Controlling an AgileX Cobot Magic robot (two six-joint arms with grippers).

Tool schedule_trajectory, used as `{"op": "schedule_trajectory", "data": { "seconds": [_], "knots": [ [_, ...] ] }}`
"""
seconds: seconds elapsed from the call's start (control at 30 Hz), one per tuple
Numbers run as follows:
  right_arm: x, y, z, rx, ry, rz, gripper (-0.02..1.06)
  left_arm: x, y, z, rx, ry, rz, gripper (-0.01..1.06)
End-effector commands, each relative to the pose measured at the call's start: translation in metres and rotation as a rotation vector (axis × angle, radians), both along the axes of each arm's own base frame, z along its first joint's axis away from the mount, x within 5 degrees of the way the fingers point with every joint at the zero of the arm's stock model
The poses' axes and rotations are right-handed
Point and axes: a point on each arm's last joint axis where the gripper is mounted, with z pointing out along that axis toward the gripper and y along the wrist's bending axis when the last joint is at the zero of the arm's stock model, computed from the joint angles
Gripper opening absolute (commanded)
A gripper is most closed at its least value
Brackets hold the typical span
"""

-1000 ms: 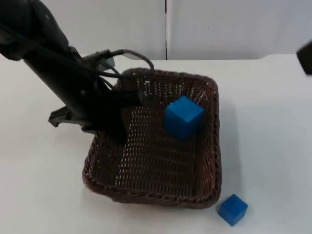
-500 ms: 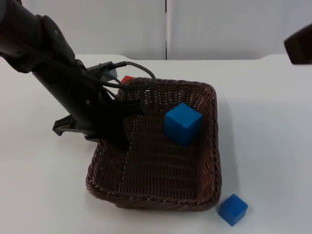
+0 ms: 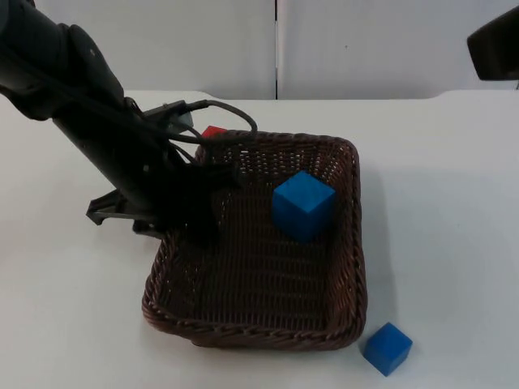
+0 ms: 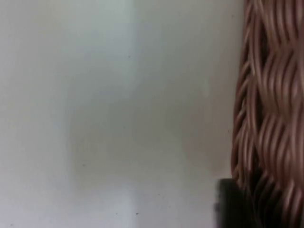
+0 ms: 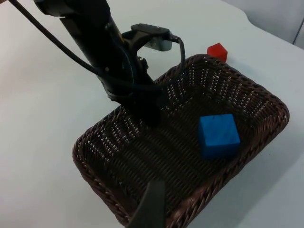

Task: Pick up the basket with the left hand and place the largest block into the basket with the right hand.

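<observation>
Wicker basket (image 3: 268, 308) sits on the white table (image 3: 454, 203), its left rim taken by the left gripper (image 3: 199, 223), whose fingers pinch the woven wall, presumably to hold it steady for loading. Inside rests the large blue block (image 3: 303, 205), so placing looks done. Outside lie a small blue block (image 3: 387, 348) and a red block (image 3: 213, 131). The right gripper (image 5: 151, 209) hovers off to the right of the basket; its fingers' spread cannot be told.

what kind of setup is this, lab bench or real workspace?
Likely a lab test bench: a bare white table ending at a grey partition wall, with only a wicker basket and toy-like colored blocks, such as the small blue block.
</observation>
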Motion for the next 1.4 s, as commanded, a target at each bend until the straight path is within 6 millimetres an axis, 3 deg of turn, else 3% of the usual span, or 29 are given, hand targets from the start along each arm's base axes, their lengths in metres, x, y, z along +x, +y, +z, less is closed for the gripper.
{"op": "schedule_trajectory", "data": {
  "seconds": [0.0, 0.07, 0.2, 0.3, 0.83, 1.03, 1.17, 1.37],
  "knots": [
    [-0.002, 0.0, 0.002, 0.017, -0.009, 0.004, 0.78, 0.001, -0.003, 0.004, -0.019, -0.005, 0.024, 0.53],
    [-0.002, 0.0, 0.002, 0.016, -0.011, 0.004, 0.78, 0.001, -0.002, 0.007, -0.013, -0.015, 0.013, 0.69],
    [-0.001, 0.0, 0.002, 0.013, -0.014, 0.004, 0.78, 0.002, -0.001, 0.016, -0.002, -0.049, -0.003, 0.76],
    [-0.001, 0.0, 0.002, 0.011, -0.016, 0.005, 0.78, 0.003, 0.0, 0.023, 0.008, -0.08, -0.015, 0.77],
    [-0.003, -0.003, 0.009, 0.025, -0.076, 0.013, 0.78, -0.01, 0.003, 0.111, -0.04, -0.256, -0.053, 0.77],
    [-0.006, -0.007, 0.014, 0.045, -0.097, 0.013, 0.78, -0.017, 0.005, 0.13, -0.041, -0.28, -0.08, 0.77],
    [-0.014, -0.014, 0.023, 0.076, -0.139, 0.013, 0.78, -0.03, 0.004, 0.146, -0.057, -0.289, -0.101, 0.77],
    [-0.027, -0.028, 0.034, 0.092, -0.179, 0.008, 0.78, -0.055, 0.014, 0.153, -0.049, -0.332, -0.081, 0.77]
  ]
}}
